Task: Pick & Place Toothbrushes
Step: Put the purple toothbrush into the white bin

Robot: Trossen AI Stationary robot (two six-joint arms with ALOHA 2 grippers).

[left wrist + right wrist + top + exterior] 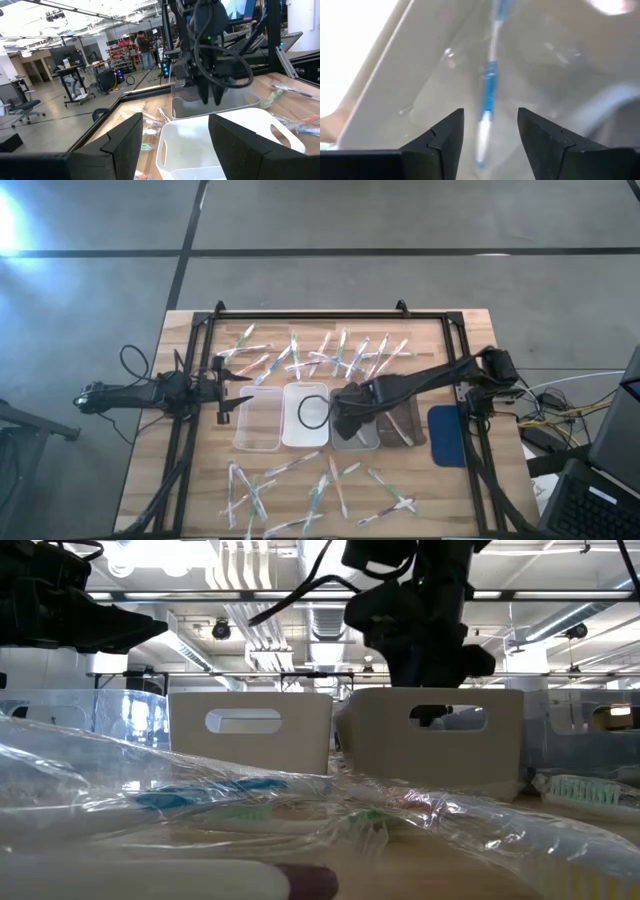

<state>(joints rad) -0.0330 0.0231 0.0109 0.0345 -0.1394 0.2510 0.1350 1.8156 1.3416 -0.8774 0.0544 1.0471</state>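
- Hovering over the third tray (357,442), the right gripper (487,130) is closing its fingers to grasp a blue toothbrush (489,80) lying inside.
- Waiting beside the trays, the left gripper (172,142) is standing spread and empty.

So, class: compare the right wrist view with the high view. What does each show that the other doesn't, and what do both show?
Only the right wrist view: a blue-and-white toothbrush lying on a tray floor, seen between the right hand's open fingers.

Only the high view: the whole table, loose toothbrushes in a far scatter and a near scatter, the row of trays, and the left hand waiting open at the left.

Both: the right hand over a tray.
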